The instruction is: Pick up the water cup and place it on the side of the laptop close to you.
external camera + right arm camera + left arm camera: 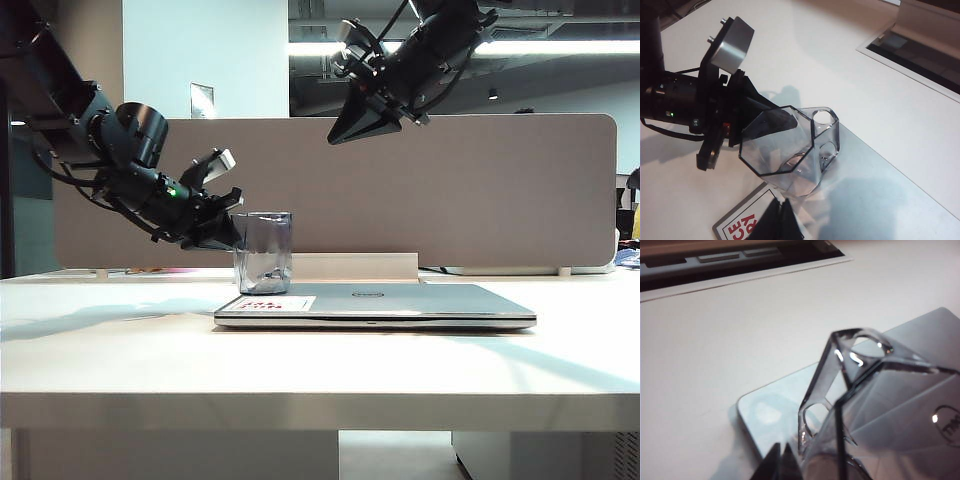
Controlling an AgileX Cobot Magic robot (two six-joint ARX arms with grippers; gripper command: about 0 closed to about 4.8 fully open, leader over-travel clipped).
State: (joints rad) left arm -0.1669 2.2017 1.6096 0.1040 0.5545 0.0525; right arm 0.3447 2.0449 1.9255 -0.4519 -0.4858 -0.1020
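Note:
The water cup (263, 251), smoky and transparent, stands upright on the left part of the closed silver laptop (400, 300), just behind its white sticker (268, 303). My left gripper (232, 235) is low against the cup's left wall. In the left wrist view its tips (781, 454) meet, shut, with the cup (880, 405) and its handle (812, 415) beside them, not between them. My right gripper (338, 133) hangs high above the laptop, shut and empty. In its own view its tips (781, 209) hover over the cup (790, 150) and sticker (742, 227).
A grey partition panel (420, 190) closes off the back of the white table (120, 340). A cable slot (920, 55) runs along the table's far side, with a low white strip (350, 265) behind the laptop.

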